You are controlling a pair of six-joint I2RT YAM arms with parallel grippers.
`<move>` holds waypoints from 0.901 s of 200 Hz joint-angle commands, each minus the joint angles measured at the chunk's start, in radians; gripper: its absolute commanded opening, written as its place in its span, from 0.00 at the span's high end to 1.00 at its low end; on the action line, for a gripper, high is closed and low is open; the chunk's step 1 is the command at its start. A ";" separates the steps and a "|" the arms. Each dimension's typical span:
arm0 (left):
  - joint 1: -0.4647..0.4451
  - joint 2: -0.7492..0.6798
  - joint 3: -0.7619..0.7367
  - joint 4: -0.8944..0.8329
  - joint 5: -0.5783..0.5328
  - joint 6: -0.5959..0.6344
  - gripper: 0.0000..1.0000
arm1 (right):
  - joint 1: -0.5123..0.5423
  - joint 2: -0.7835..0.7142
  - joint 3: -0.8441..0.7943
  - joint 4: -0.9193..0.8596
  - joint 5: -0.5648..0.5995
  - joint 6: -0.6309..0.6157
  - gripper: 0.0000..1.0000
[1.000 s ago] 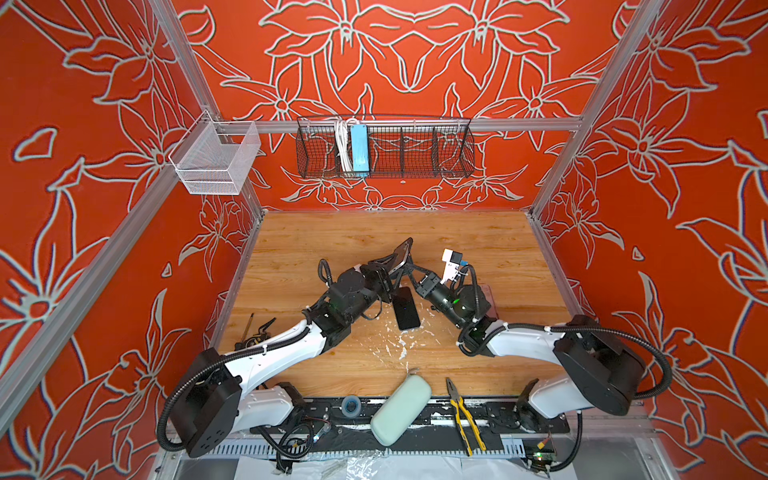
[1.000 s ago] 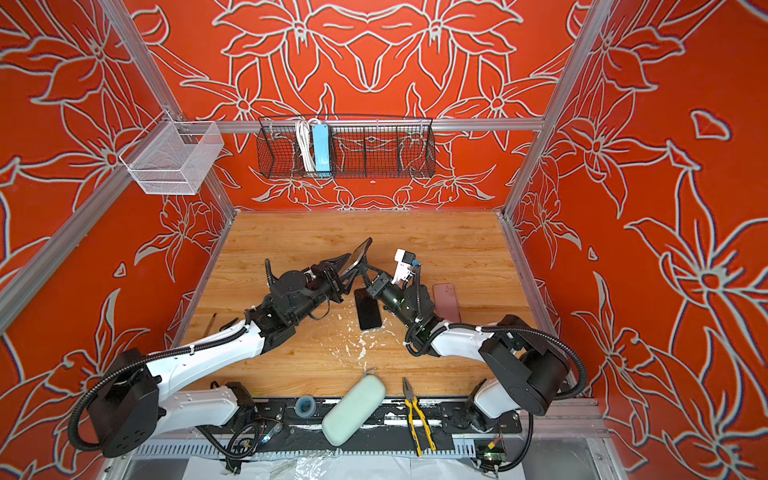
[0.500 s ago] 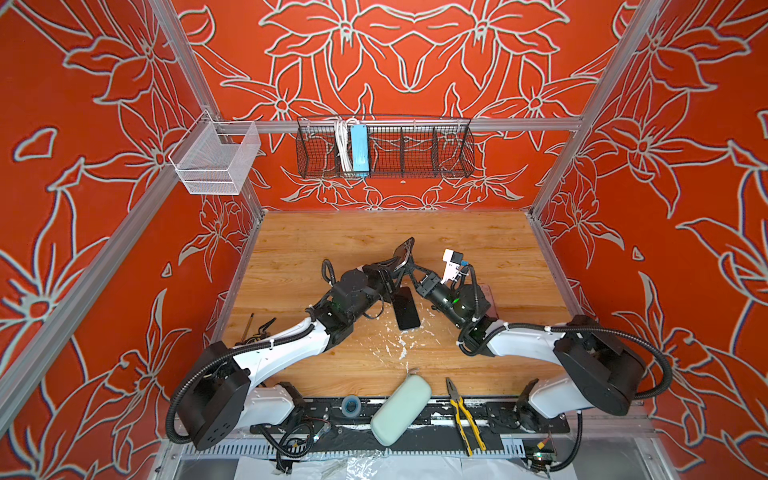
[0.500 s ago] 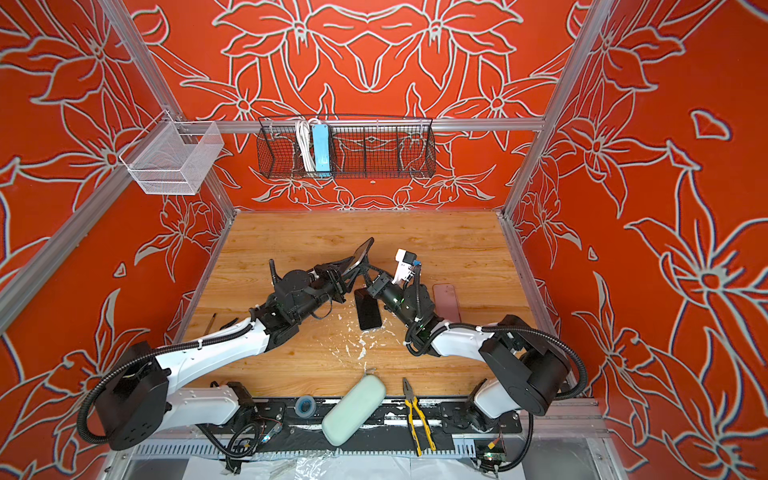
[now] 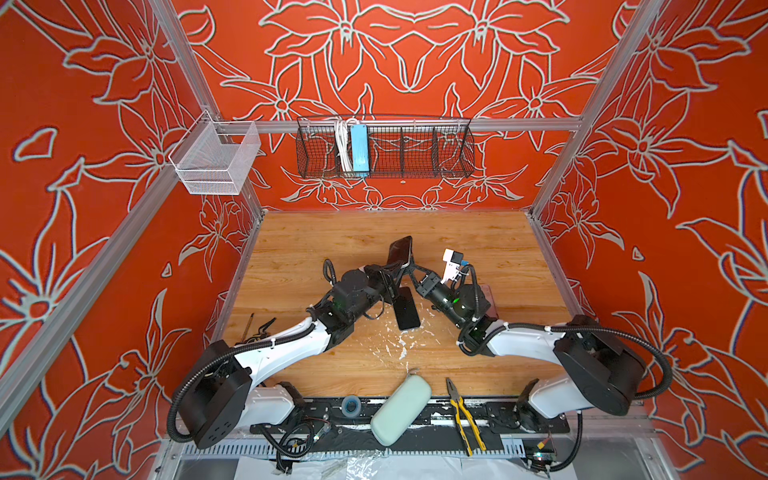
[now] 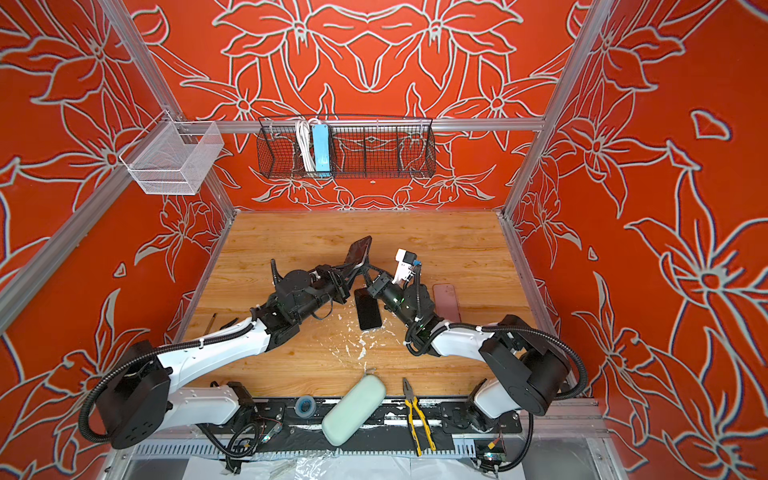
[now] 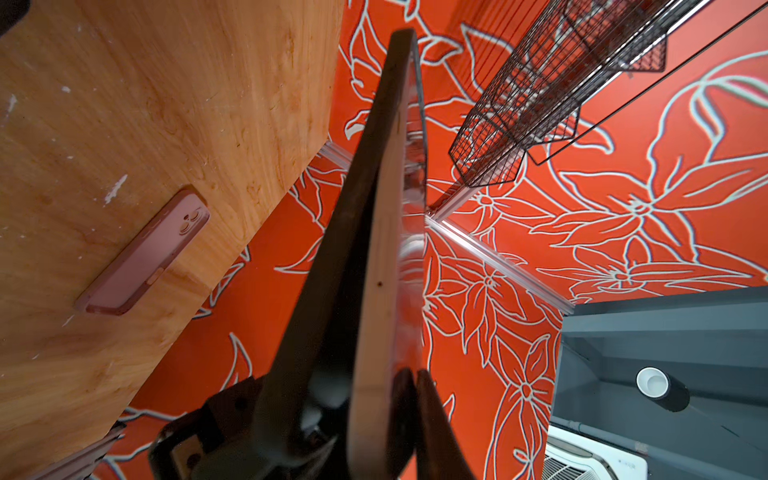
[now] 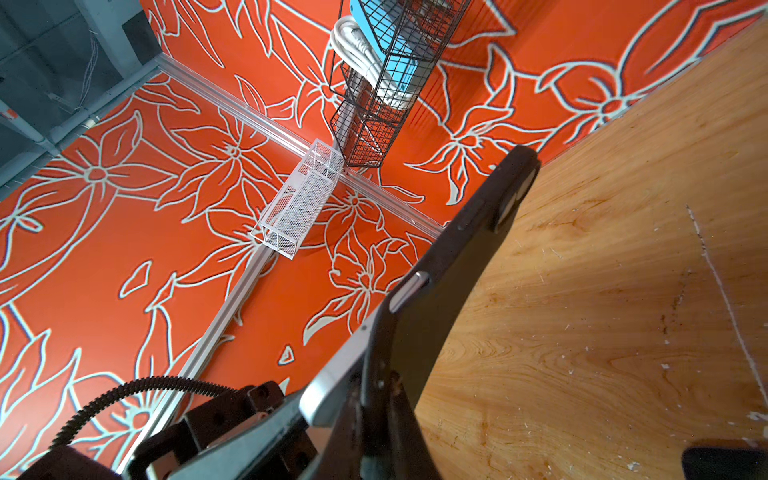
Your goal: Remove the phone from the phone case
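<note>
Above the wooden bench (image 5: 478, 249), the dark phone case (image 8: 457, 291) stands tilted in the air between both arms. The right hand (image 5: 413, 270) is clamped on the case's peeled end, the left hand (image 5: 400, 266) on the bared corner of the phone (image 8: 332, 395), probably so opposite pulls part them.

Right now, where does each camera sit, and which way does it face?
Top view: high above the arm bases, facing down at the table; both arms, left pincer and right pincer holding the phone.
Top view: same head, nearly same sight; pink case clearer.
Left wrist: on the left arm, facing along the phone toward the black basket; its pincer shows.
Right wrist: on the right arm, facing along the phone toward the white basket; its pincer shows.
Shared: both wrists see phone and black basket.
</note>
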 commanded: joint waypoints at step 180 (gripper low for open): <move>0.005 -0.066 0.080 -0.027 0.044 0.100 1.00 | 0.014 -0.041 -0.027 0.017 -0.005 -0.026 1.00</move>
